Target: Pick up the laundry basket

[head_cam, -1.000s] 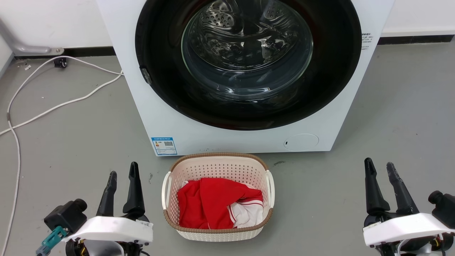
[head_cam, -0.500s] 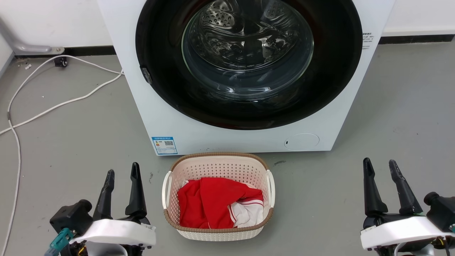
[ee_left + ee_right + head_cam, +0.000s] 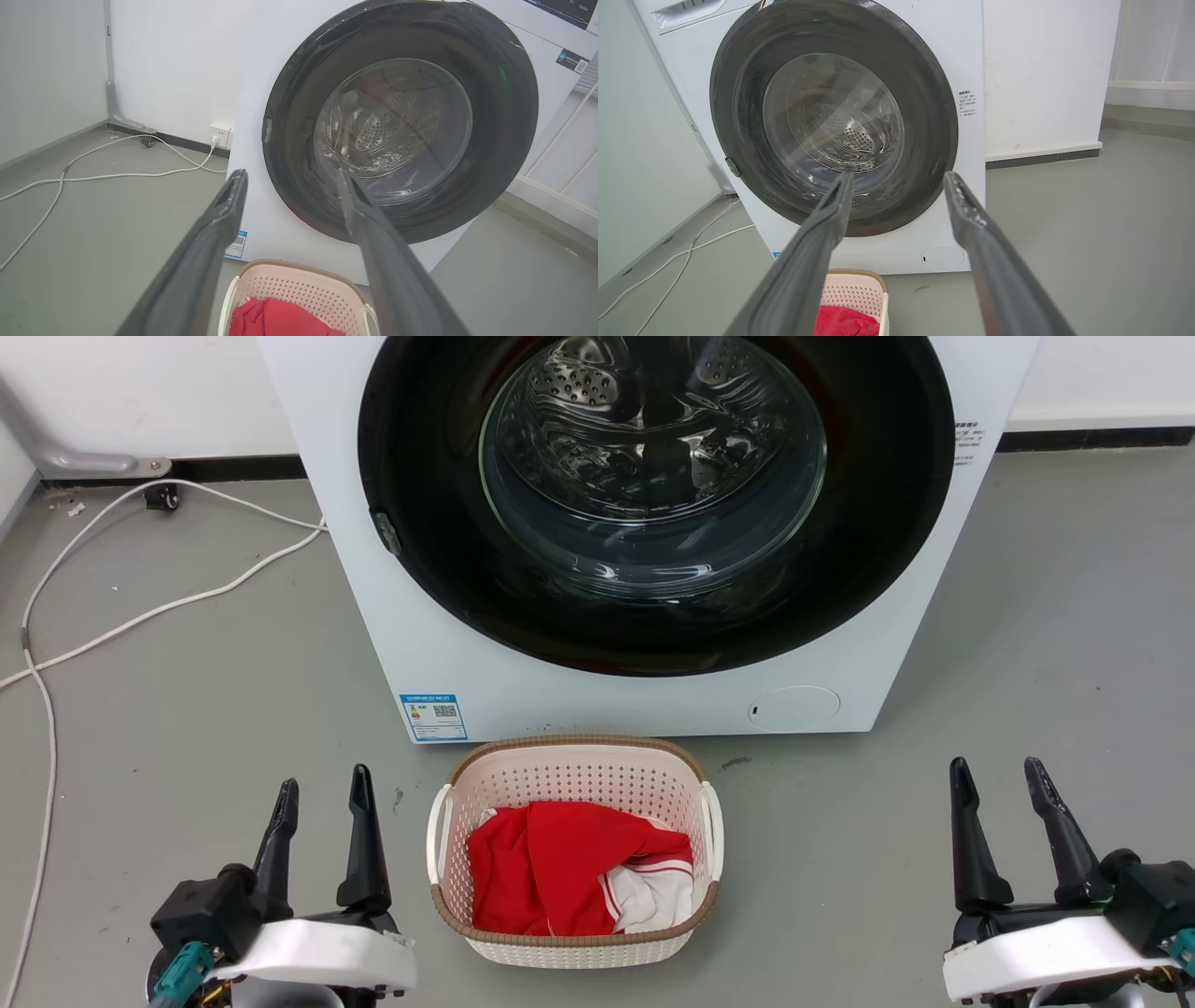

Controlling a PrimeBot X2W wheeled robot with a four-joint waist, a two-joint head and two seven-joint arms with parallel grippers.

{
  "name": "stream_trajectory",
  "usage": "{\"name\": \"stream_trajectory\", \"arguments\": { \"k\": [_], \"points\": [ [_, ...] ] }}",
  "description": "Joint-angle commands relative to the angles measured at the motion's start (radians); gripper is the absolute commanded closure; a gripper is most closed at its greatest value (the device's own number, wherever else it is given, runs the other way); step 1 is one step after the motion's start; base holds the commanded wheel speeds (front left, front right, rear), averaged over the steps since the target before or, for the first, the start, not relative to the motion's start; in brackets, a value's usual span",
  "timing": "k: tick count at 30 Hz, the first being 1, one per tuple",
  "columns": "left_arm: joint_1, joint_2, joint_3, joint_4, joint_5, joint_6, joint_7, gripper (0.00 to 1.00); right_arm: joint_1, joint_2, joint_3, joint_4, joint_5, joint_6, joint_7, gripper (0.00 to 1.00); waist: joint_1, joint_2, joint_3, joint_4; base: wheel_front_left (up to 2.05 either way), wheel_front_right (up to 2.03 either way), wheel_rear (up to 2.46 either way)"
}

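Note:
The laundry basket (image 3: 571, 767) is small, cream-white and perforated, with a brown rim and white side handles. It stands on the grey floor right before the washing machine and holds red and white clothing (image 3: 569, 877). My left gripper (image 3: 323, 784) hovers open a short way left of the basket, apart from its handle. Far off to the right, my right gripper (image 3: 997, 767) is open and holds nothing. The left wrist view shows the basket (image 3: 289, 284) low between the open fingers of the left gripper (image 3: 289, 173). In the right wrist view the basket (image 3: 859, 289) sits at the bottom, below the right gripper (image 3: 897, 175).
A white front-loading washing machine (image 3: 653, 700) with a shut dark round door (image 3: 653, 495) stands close behind the basket. White cables (image 3: 140, 607) trail over the floor at the left, running to a wall socket (image 3: 216, 139). Grey floor lies to the basket's right.
Both grippers have stayed almost where they were. The left wrist has turned, its camera block now nearer the fingers. The basket has not moved.

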Motion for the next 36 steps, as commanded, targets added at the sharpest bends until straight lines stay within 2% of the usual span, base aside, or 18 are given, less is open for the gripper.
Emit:
{"name": "stream_trajectory", "arguments": {
  "k": [1,30,36],
  "points": [
    [0.005,0.003,-0.002,-0.010,0.019,0.002,-0.006,0.00,0.003,-0.003,0.000,-0.011,-0.014,0.000,-0.009,0.00,0.0000,0.0000,0.000,0.000,0.00,0.00,0.00],
    [0.033,0.004,-0.018,-0.009,0.243,0.046,-0.062,0.00,0.035,-0.004,0.004,-0.030,-0.218,0.000,-0.063,0.00,0.0000,0.0000,-0.006,0.003,0.00,0.00,0.00],
    [0.036,0.004,-0.014,-0.007,0.241,0.046,-0.060,0.00,0.034,-0.004,0.005,-0.022,-0.210,0.000,-0.062,0.00,0.0000,0.0000,-0.008,0.002,0.00,0.00,0.00]
  ]
}}
